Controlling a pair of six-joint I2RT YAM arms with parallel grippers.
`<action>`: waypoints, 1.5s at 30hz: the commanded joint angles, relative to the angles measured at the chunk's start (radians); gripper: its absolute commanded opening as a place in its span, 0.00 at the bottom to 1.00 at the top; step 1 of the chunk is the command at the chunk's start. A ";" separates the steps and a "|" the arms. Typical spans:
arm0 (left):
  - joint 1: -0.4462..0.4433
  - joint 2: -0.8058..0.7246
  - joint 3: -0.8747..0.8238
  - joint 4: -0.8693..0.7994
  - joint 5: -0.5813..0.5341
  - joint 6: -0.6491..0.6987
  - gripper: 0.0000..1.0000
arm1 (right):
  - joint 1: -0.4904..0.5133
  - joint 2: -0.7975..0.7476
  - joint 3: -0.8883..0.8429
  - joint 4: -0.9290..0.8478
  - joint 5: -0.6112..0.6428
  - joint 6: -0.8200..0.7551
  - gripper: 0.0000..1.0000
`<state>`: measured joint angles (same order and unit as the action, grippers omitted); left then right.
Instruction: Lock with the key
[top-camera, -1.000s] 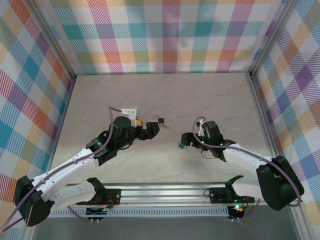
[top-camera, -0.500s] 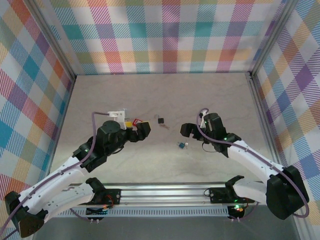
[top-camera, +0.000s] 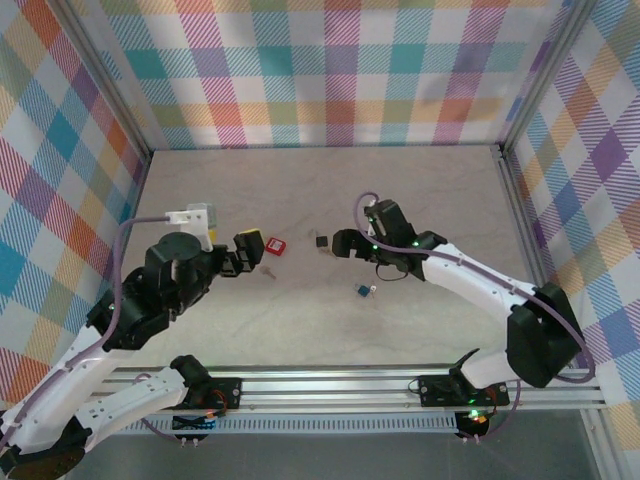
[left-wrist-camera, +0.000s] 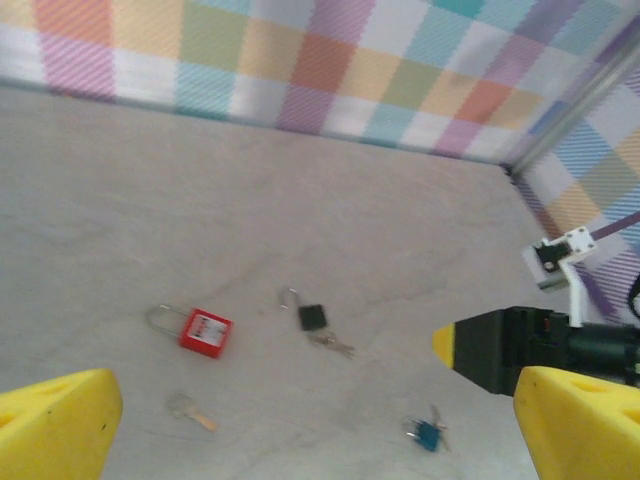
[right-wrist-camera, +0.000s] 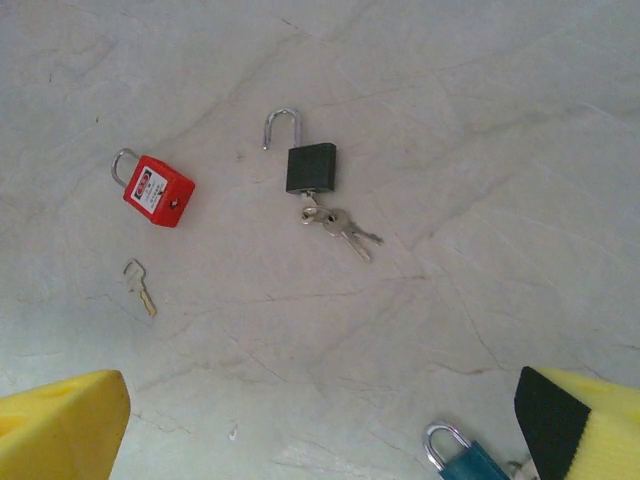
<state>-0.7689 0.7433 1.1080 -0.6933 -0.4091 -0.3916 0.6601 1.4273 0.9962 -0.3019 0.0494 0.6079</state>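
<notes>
The key (right-wrist-camera: 140, 286) is a tiny silver piece lying flat and alone on the table, just near of the red padlock (right-wrist-camera: 158, 190). From above, the key (top-camera: 268, 270) sits close in front of the red padlock (top-camera: 274, 245). My left gripper (top-camera: 244, 256) hovers open just left of them, nothing between its yellow fingers (left-wrist-camera: 55, 425). The left wrist view has the red padlock (left-wrist-camera: 205, 332) and the key (left-wrist-camera: 190, 411) ahead. My right gripper (top-camera: 340, 243) is open, empty, beside the black padlock (top-camera: 321, 241), with its fingers (right-wrist-camera: 60, 425) framing bare table.
The black padlock (right-wrist-camera: 311, 167) lies with its shackle swung open and a small bunch of keys (right-wrist-camera: 340, 225) attached. A blue padlock (top-camera: 363, 291) with keys lies nearer the arms. Checked walls (top-camera: 330, 75) enclose the marbled table (top-camera: 420, 200).
My left gripper has drawn back to the left, leaving the red padlock and the key on the table. The right gripper opened, left the blue padlock and moved left toward the black one.
</notes>
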 joint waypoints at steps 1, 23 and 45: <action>0.009 -0.018 -0.004 -0.117 -0.148 0.122 1.00 | 0.023 0.061 0.073 -0.039 0.022 -0.016 0.99; 0.123 -0.042 -0.188 -0.005 -0.069 0.137 1.00 | 0.059 0.563 0.510 -0.206 0.103 -0.092 0.85; 0.143 -0.054 -0.196 0.005 -0.054 0.135 1.00 | 0.098 0.758 0.680 -0.302 0.217 -0.170 0.74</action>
<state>-0.6376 0.7017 0.9203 -0.7044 -0.4633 -0.2676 0.7494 2.1670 1.6402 -0.5709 0.2401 0.4583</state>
